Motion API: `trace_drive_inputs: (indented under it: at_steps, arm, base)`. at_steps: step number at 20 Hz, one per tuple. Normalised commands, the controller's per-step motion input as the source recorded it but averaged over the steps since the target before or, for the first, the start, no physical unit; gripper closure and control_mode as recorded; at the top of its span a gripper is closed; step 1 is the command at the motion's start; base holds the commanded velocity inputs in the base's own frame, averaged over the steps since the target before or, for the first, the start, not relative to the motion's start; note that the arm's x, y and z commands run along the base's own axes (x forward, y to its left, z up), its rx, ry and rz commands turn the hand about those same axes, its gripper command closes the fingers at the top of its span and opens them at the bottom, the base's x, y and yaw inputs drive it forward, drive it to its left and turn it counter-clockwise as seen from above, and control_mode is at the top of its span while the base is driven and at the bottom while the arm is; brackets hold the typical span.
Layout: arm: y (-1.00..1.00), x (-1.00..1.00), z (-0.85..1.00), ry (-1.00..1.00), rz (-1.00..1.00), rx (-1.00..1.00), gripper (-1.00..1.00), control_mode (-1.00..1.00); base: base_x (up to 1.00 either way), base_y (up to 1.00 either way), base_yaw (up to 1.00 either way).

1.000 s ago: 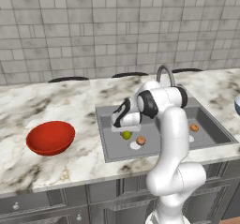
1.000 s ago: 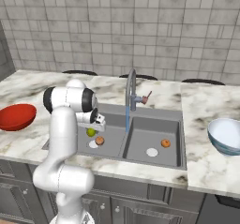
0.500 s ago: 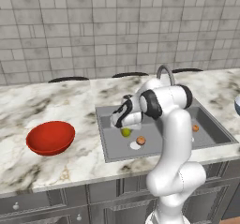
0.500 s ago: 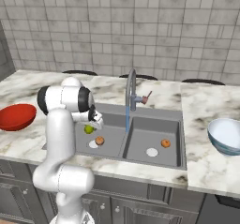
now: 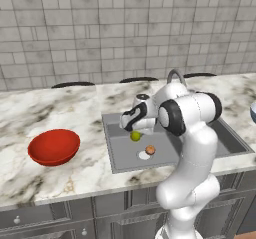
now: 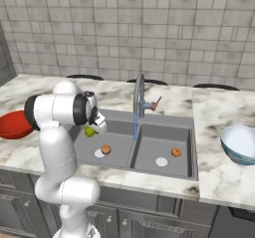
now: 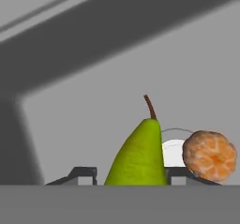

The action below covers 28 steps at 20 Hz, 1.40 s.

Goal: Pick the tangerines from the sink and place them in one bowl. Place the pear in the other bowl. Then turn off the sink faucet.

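Since one second ago, my hand (image 5: 131, 128) has lifted slightly inside the left basin and carries the small yellow-green pear (image 5: 135, 136) with it; the pear now hangs above the basin floor rather than resting on it. In the hand view the pear (image 7: 138, 155) sits between my two dark fingertips (image 7: 84, 175), stem pointing up, and the fingers are pinched on its sides.

One small round orange tangerine (image 5: 150, 149) lies on the floor of the left basin, touching the white round drain (image 5: 144, 155), just below and to the right of the pear in the left base view. In the hand view this tangerine (image 7: 209, 155) shows its segmented face beside the pear, in front of the drain (image 7: 173, 153). A second orange tangerine (image 6: 176, 152) lies in the right basin near its own white drain (image 6: 161, 161).

The grey rectangular recessed sink (image 6: 149, 124) is set in the marbled worktop (image 5: 60, 108). The tall grey metal gooseneck faucet (image 6: 139, 90) stands behind the divider, and a thin blue water stream (image 6: 135, 127) falls from its spout.

The wide glossy red bowl (image 5: 54, 146) rests on the worktop left of the sink, well apart from my hand. The pale bluish-white bowl (image 6: 240, 143) rests on the worktop right of the sink.
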Motion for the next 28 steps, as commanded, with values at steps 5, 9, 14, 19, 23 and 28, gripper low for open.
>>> trace_drive_inputs:
  at_steps: [5,9,14,19,23,28]
  arm:
    - [0.0,-0.45,0.7,-0.07,-0.04,0.12,1.0,-1.0]
    - [0.01,-0.5,0.75,-0.05,0.0,0.17,1.0,-1.0]
    - [0.33,-0.35,0.62,0.0,0.0,0.13,1.0,-1.0]
    - [0.72,-0.14,0.54,0.0,0.0,0.03,1.0,-1.0]
    - [0.76,-0.04,0.44,0.0,0.0,0.0,1.0,-1.0]
    - [0.6,-0.04,0.07,-0.01,-0.05,0.04,1.0,-1.0]
  base:
    - [0.0,0.0,0.0]
    - [0.0,0.0,0.0]
    - [0.0,0.0,0.0]
    - [0.0,0.0,0.0]
    - [0.0,0.0,0.0]
    - [0.0,0.0,0.0]
